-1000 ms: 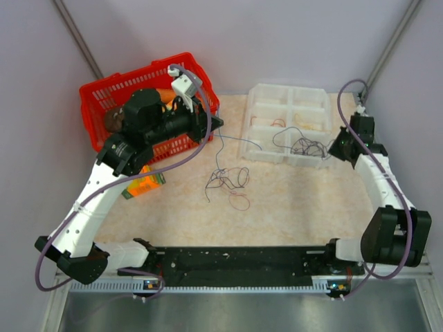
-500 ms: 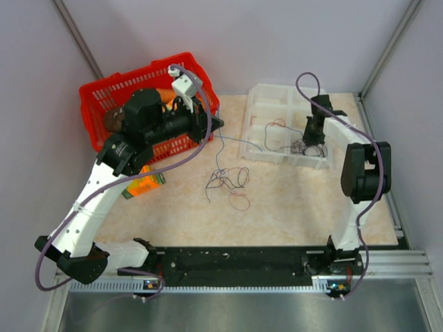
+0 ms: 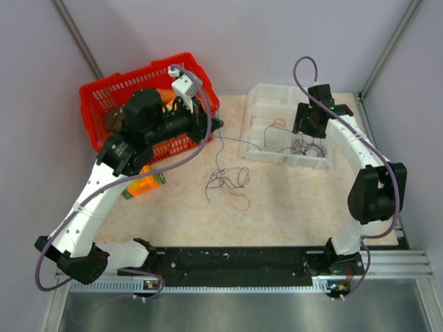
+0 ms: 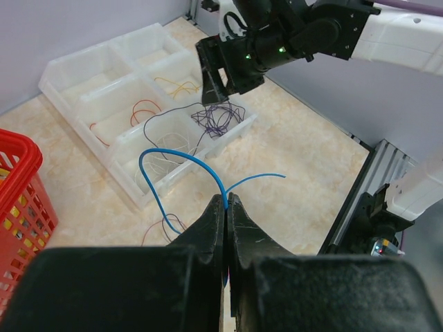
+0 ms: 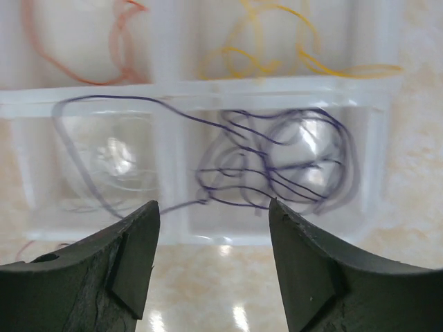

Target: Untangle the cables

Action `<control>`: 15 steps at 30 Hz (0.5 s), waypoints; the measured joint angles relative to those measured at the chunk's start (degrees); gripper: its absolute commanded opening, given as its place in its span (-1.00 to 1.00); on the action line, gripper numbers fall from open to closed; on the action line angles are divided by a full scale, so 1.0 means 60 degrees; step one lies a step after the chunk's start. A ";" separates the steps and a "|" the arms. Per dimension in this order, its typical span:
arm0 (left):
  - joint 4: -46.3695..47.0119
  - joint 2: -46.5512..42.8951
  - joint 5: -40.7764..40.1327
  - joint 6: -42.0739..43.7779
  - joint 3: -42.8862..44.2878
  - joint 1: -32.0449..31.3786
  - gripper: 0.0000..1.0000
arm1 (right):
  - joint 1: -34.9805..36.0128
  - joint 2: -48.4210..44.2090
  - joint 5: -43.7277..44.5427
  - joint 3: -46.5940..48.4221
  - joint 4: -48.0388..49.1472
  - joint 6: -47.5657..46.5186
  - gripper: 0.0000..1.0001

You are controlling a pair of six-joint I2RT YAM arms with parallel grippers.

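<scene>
Looking down over the two arms, we find the red basket [image 3: 118,93] wedged into the far left corner, its rim close to the left wall [image 3: 34,138]. The left arm [image 3: 104,190] lies across its near side, and an orange-and-green box [image 3: 143,184] is partly tucked beneath that arm. The left gripper [image 4: 226,205] is clamped tight on a blue cable [image 4: 181,153] just past the basket's right edge. The cable arches up from the closed jaws, and in the overhead view a thin strand drops to a loose tangle of cables [image 3: 228,181] lying mid-table. Around that tangle we see bare table [image 3: 291,207] on every side, widest toward the right. Farther right, the clear divided tray [image 3: 268,92] sits close to the far wall [image 3: 242,41]. The right gripper [image 5: 212,207] hovers over its near right compartment, jaws spread wide and holding nothing, directly above a knot of purple cables [image 5: 277,173]; one purple strand crosses the divider into the neighbouring compartment. A yellow cable [image 5: 346,69] and a reddish cable [image 5: 119,48] lie in the compartments beyond. Only a narrow strip of table separates the tray from the right wall [image 3: 415,104]. The tabletop is pale, mottled beige and glossy; the walls are plain grey-lilac.
</scene>
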 measured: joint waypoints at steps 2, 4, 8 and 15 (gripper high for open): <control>0.0000 -0.0004 0.0004 -0.0004 0.0000 0.0000 -1.00 | 0.0543 -0.0109 -0.0208 0.0066 0.0503 0.0146 0.29; 0.0000 -0.0018 0.0004 -0.0004 -0.0007 0.0000 -1.00 | 0.1082 0.0000 -0.0696 0.0080 0.1242 0.0616 0.25; 0.0000 -0.0197 0.0000 -0.0004 -0.0135 0.0000 -1.00 | 0.1537 0.0627 -0.1723 -0.0113 0.2779 0.1621 0.09; 0.0000 -0.0616 -0.0095 -0.0004 -0.0240 0.0000 -1.00 | 0.1494 0.2164 -0.2120 -0.0178 0.3676 0.1730 -0.11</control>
